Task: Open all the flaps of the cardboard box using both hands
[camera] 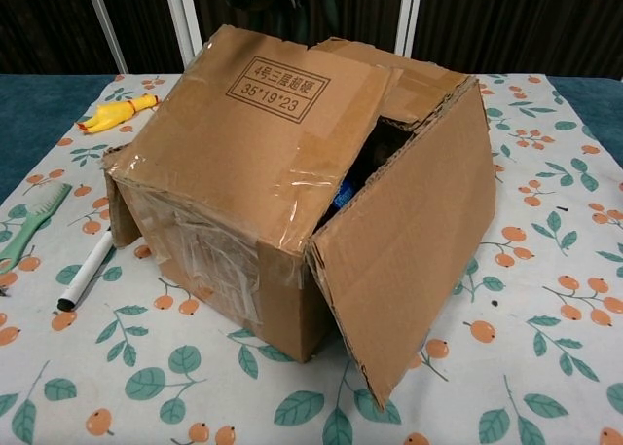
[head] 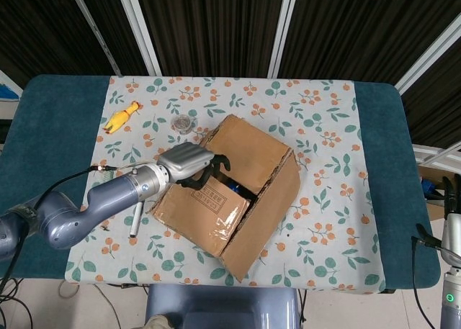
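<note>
Nearby, just left of the left hand (head: 189,162): a marker (camera: 90,270) lying on the cloth (head: 324,142), with a green comb (camera: 29,226) further out, seen only in the chest view. Up and left of that hand, a yellow rubber chicken (head: 121,118); just above it, a small round dish (head: 185,122). Directly under and right of the hand, the box (head: 238,188), near mid-table, turned diagonal to the table edges, long axis running from lower left to upper right in the head view. Fingers (head: 209,172) curled over the far edge of the labelled flap (camera: 268,124), gripping it; flap tilted up, its printed label facing the chest camera. Right of the hand, another flap (head: 248,150) lying nearly flat across the top, and a third flap (camera: 414,241) hanging out and down over the near right side, a dark gap showing between them. Blocking the chest view of the hand: the raised flap, only dark fingertips visible at the frame top. Right hand seen only at the right edge of the head view.
</note>
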{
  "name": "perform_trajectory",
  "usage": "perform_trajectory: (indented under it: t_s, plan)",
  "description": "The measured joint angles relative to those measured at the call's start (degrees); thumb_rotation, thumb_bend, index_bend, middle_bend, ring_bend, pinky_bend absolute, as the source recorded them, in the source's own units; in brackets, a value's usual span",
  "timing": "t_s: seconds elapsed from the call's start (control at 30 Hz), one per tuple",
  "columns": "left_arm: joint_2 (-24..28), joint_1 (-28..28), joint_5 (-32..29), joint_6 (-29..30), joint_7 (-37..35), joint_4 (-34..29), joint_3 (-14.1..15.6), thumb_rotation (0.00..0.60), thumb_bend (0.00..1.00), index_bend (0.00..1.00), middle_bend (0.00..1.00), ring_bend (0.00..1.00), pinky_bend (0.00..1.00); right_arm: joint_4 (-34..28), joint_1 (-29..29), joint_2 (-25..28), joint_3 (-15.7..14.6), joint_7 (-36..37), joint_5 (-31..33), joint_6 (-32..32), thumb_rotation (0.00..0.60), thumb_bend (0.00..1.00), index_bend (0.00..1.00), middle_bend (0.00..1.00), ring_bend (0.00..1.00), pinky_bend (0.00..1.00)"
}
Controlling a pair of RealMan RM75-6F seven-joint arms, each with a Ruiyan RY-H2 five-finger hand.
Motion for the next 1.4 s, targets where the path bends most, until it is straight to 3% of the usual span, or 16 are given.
perform_trajectory:
  t_s: [0.53, 0.93, 1.4]
  plan:
    - [4.5, 5.3, 4.5, -11.2, -8.3, -2.6, -9.4, 0.600, 0.80, 0.25, 0.39, 0.34, 0.42, -0.1, 0.0, 0.0, 0.2, 0.1, 0.4, -0.2, 0.600, 0.00, 0.00, 0.04, 0.08, 0.15]
    - [5.3, 12.9, 3.5, -20.6, -10.1, -3.1, -21.6, 0.600, 0.80, 0.25, 0.39, 0.34, 0.42, 0.4, 0.2, -0.5, 0.2, -0.2, 0.7, -0.5, 0.600, 0.00, 0.00, 0.04, 0.08, 0.15]
    - [5.5, 22.1, -4.8, -36.2, -3.1, -2.7, -35.2, 0.600, 0.80, 0.24, 0.40, 0.34, 0.43, 0.6, 0.3, -0.5, 0.7, 0.0, 1.5, -0.9, 0.600, 0.00, 0.00, 0.04, 0.08, 0.15]
